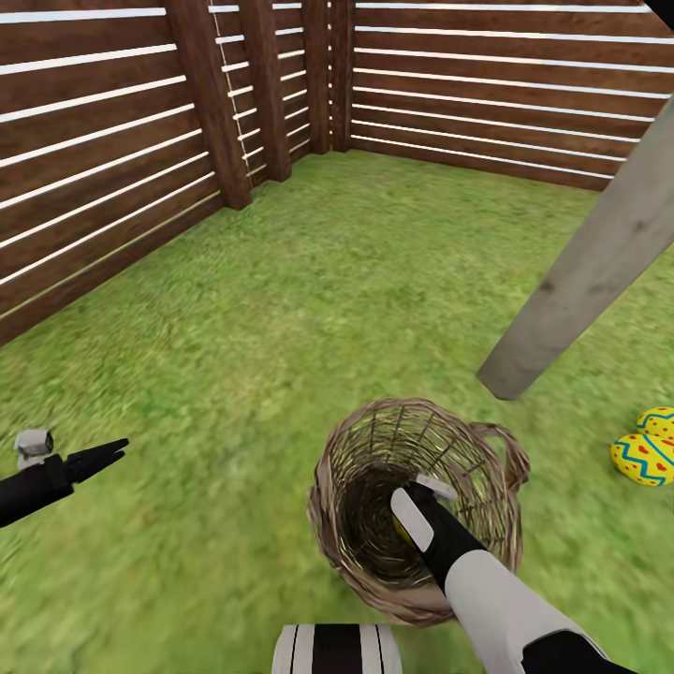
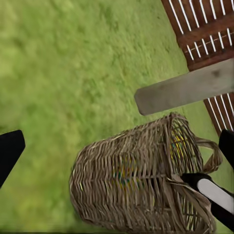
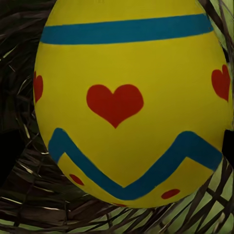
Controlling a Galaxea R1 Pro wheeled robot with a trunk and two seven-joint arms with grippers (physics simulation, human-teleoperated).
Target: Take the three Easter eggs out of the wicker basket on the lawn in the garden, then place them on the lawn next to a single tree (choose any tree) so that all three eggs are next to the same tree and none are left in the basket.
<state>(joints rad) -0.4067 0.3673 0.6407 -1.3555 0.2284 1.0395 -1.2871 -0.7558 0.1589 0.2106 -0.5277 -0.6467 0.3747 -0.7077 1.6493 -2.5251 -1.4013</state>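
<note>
The wicker basket [image 1: 323, 487] stands on the lawn [image 1: 281, 328] just in front of me, its mouth facing up toward my head camera. My right arm reaches down into it. The right gripper [image 1: 404, 529] is open deep inside, its dark fingertips flanking a yellow Easter egg [image 3: 131, 107] with blue bands and red hearts. Two more eggs [image 1: 642, 458] [image 1: 658, 423] lie on the grass at the right, close to the foot of the grey-beige tree trunk [image 1: 590, 271]. My left gripper [image 1: 110, 452] hovers open over the grass to the left, well apart from the basket [image 2: 122, 180].
The brown slatted fence [image 1: 112, 159] encloses the lawn on the left and at the back, meeting in a corner. Open grass stretches between the basket and the fence. The leaning trunk [image 2: 185, 90] stands just beyond the basket on the right.
</note>
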